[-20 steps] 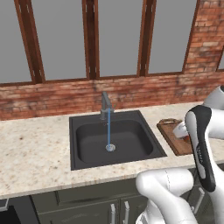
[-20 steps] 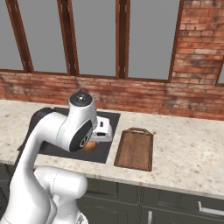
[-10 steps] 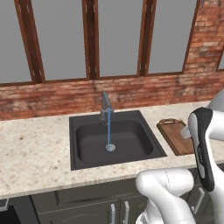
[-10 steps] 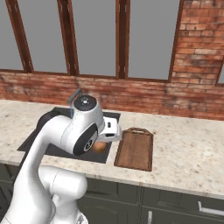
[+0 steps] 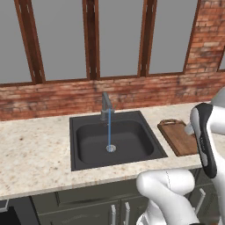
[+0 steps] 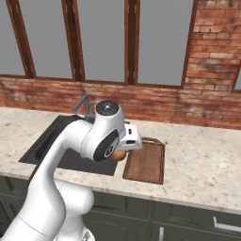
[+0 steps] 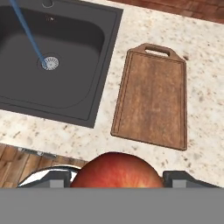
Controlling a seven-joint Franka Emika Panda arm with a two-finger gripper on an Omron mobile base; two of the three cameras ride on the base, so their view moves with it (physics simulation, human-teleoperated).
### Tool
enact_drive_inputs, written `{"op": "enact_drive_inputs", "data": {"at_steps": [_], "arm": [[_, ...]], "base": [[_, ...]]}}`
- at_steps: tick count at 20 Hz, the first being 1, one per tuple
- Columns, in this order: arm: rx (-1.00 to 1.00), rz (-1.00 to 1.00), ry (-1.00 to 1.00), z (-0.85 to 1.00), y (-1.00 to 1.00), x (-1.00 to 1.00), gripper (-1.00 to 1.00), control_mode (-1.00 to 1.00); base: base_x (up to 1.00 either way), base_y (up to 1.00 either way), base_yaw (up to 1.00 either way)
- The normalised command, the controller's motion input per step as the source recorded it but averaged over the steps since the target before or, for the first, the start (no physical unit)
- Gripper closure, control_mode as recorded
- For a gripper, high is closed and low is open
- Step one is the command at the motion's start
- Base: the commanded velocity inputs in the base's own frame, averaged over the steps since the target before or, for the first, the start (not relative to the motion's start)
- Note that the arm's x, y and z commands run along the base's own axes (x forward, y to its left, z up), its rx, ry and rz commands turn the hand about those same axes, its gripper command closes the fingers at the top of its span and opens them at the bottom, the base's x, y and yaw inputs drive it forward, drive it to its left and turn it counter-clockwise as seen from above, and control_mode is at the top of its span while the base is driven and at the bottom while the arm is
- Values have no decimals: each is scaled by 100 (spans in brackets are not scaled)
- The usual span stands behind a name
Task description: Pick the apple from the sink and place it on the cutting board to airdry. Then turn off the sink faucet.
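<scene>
Apple (image 7: 116,169), red-orange with a yellowish patch: pinched in the tool (image 7: 117,177), one dark fingertip (image 7: 59,178) at each side of the fruit, held in the air above the near edge of the desk (image 7: 144,26); in the right base view the apple (image 6: 117,155) shows just under the white hand, between the sink and the board. Cutting board (image 7: 152,96), brown wood with darker raised rim: flat on the speckled beige desk just right of the basin, bare, loop handle at its far short end (toward the wall). Sink (image 7: 61,57), dark square basin set into the desk: round silver drain (image 7: 50,63) at its middle. Thin blue water stream (image 5: 109,132): falling from the spout to the drain. Sink faucet (image 5: 106,106), grey metal: upright at the back rim of the basin. Brick wall (image 5: 132,92) behind, with wood-framed windows (image 5: 118,37) above.
</scene>
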Motion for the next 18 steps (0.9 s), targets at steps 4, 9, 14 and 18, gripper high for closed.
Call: {"op": "enact_drive_inputs", "data": {"at_steps": [4, 9, 14, 18], "arm": [[0, 0, 6, -23, -19, 33, 100, -100], [0, 0, 4, -28, -22, 29, 100, -100], [0, 0, 0, -37, -15, 15, 100, -100], [0, 0, 0, -16, -1, 16, 100, -100]], "base": [[0, 0, 0], [0, 0, 0], [0, 0, 0], [0, 0, 0]]}}
